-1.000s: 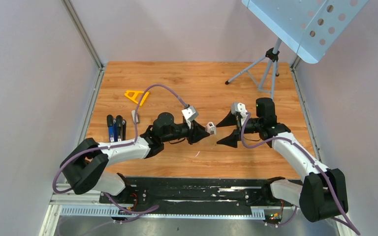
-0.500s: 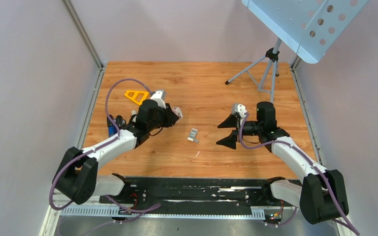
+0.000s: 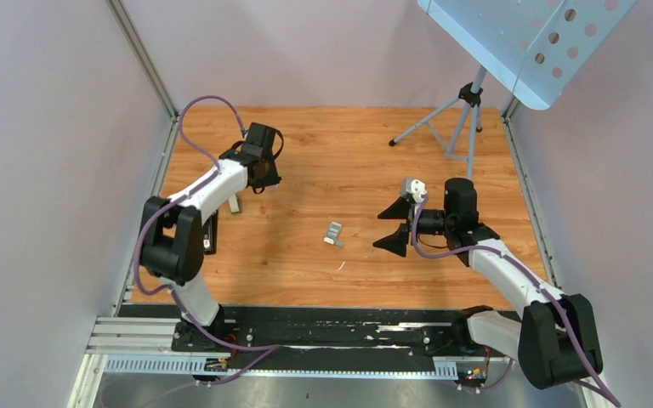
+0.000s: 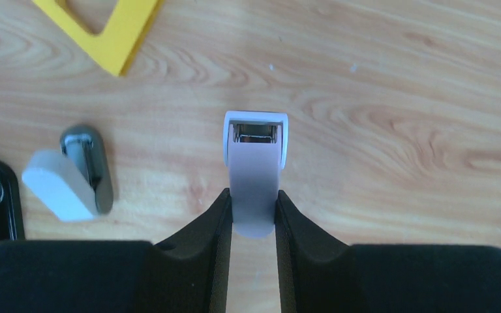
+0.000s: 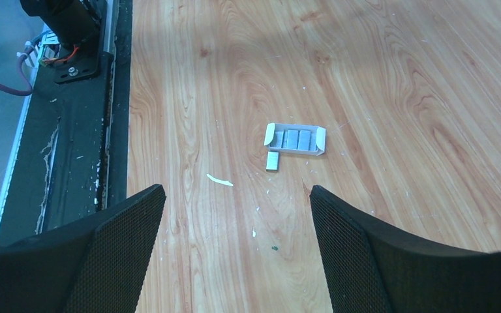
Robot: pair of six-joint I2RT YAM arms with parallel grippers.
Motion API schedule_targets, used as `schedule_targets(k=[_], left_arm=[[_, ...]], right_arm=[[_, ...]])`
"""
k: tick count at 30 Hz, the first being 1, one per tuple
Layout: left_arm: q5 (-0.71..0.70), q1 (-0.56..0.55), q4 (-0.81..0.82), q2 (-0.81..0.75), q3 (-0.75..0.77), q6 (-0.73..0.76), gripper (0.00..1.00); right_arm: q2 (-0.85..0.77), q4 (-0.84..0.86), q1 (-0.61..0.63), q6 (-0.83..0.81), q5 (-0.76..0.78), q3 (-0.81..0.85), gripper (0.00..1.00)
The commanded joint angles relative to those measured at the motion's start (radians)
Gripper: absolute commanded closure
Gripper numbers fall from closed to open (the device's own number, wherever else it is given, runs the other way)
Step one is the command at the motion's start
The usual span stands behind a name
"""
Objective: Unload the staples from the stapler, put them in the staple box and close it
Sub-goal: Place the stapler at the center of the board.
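Observation:
My left gripper [image 4: 253, 195] is shut on the rear of a pale lilac stapler [image 4: 254, 163], which points away from me just above the wood, its metal mouth showing at the front. In the top view this gripper [image 3: 262, 174] is at the far left of the table, pointing down. A small open box of staples [image 5: 295, 139] lies mid-table with a short loose strip of staples [image 5: 273, 161] beside it; the box [image 3: 333, 230] also shows from above. My right gripper [image 5: 235, 192] is open and empty, a little short of the box, its tips [image 3: 388, 228] facing it.
A yellow triangular piece [image 4: 114, 29] lies just beyond the stapler to the left. A small white-and-black tool [image 4: 72, 176] and black staplers [image 3: 209, 234] lie at the left edge. A tripod [image 3: 455, 115] stands at the back right. A pale scrap [image 5: 220, 179] lies near the right gripper.
My left arm has swung from the middle of the table to the far left back, carrying the stapler. The staple box now shows on the wood. The right gripper has widened slightly.

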Motion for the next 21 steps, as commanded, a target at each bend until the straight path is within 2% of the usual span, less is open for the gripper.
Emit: schedule_targets(k=[1,7,13,21], left_arm=[[0.003,0.043,-0.155,0.156,0.173,0.031,1.0],[-0.008,0.079,-0.225,0.318,0.374,0.073,1.0],[0.045,0.121,-0.273,0.436,0.499,0.092,0.97],[0.104,0.148,-0.314,0.516,0.609,0.114,0.72]], right_arm=[[-0.029,0.026,-0.019,0.016,0.01,-0.018,0.14],[-0.037,0.027,-0.024,0.017,0.015,-0.026,0.14],[-0.042,0.033,-0.026,0.02,0.017,-0.035,0.14],[-0.044,0.041,-0.027,0.024,0.018,-0.04,0.14]])
